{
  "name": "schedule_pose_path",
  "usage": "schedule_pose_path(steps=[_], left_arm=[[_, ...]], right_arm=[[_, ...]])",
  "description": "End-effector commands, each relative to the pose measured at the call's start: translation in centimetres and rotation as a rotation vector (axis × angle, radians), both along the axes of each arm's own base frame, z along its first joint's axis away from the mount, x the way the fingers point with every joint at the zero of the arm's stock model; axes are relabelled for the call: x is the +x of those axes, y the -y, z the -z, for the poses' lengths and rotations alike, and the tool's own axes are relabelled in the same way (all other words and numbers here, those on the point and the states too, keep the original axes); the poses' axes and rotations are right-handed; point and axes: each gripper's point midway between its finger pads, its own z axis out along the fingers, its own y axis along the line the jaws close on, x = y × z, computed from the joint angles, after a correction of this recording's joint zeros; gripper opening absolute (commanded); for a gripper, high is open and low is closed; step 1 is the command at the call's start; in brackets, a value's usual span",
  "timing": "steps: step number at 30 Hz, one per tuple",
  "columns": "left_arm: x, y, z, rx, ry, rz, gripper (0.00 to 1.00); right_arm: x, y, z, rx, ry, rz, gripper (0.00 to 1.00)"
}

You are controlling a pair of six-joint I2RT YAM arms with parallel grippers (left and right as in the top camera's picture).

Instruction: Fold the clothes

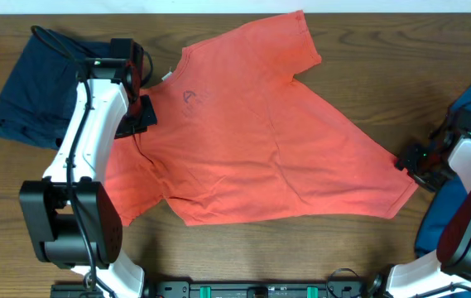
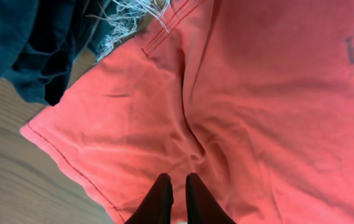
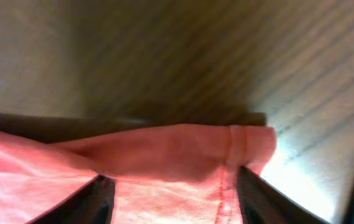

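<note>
T-shirt (image 1: 268, 141) hem corner lies between right tool (image 3: 170, 183) fingers; grip unclear.

A dark brown wooden surface (image 1: 243, 257) with long grain running left to right fills the overhead view. A thin pale strip (image 1: 384, 4) runs along its far edge. In the left wrist view the wood looks lighter, a tan evenly lit. In the right wrist view it lies in shadow on the left, with bright glare on the right.
</note>
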Motion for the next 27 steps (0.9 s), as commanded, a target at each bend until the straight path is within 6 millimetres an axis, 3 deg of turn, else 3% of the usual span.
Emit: schedule_pose_path(steps=[1, 3, 5, 8, 10, 13, 15, 17, 19, 20, 22, 24, 25, 27], left_arm=[[-0.1, 0.1, -0.6, -0.006, 0.008, 0.008, 0.12], [-0.4, 0.1, -0.6, -0.006, -0.002, 0.008, 0.12], [-0.5, 0.1, -0.6, -0.005, -0.01, 0.008, 0.12], [-0.5, 0.1, -0.6, -0.006, -0.009, 0.008, 0.12], [-0.5, 0.1, -0.7, -0.006, -0.006, 0.008, 0.12], [-0.3, 0.1, -0.7, -0.01, 0.001, 0.008, 0.12], [-0.1, 0.2, -0.7, -0.014, 0.007, 0.009, 0.12], [0.0, 0.3, -0.7, -0.019, 0.012, 0.009, 0.12], [0.1, 0.7, -0.7, -0.043, 0.017, 0.011, 0.13], [0.2, 1.0, -0.6, -0.056, 0.02, 0.013, 0.14], [0.5, 1.4, -0.6, -0.079, 0.03, 0.015, 0.16], [0.7, 1.8, -0.6, -0.1, 0.04, 0.021, 0.17], [0.8, 2.2, -0.6, -0.116, 0.043, 0.043, 0.17], [1.2, 3.5, -0.6, -0.166, 0.053, 0.119, 0.22]], right_arm=[[-1.2, -0.3, 1.5, -0.004, -0.031, 0.067, 0.36], [-0.8, 0.0, 1.5, -0.014, -0.015, 0.071, 0.13], [0.0, 0.3, 1.1, -0.026, 0.013, 0.07, 0.02], [2.9, 1.7, -0.7, -0.06, 0.105, 0.077, 0.01], [6.2, 3.2, -3.3, -0.101, 0.211, 0.081, 0.01], [12.3, 5.8, -9.6, -0.188, 0.433, 0.084, 0.01], [16.2, 7.6, -15.3, -0.256, 0.609, 0.084, 0.01], [18.9, 8.7, -21.0, -0.314, 0.758, 0.082, 0.01], [20.3, 9.6, -25.2, -0.359, 0.847, 0.087, 0.01], [20.7, 9.9, -26.4, -0.377, 0.871, 0.091, 0.04], [21.2, 10.2, -28.2, -0.392, 0.897, 0.087, 0.56], [21.0, 9.9, -28.1, -0.374, 0.882, 0.078, 0.89], [20.9, 9.6, -27.9, -0.359, 0.869, 0.066, 0.96], [20.2, 9.0, -26.9, -0.328, 0.816, 0.05, 0.99]])
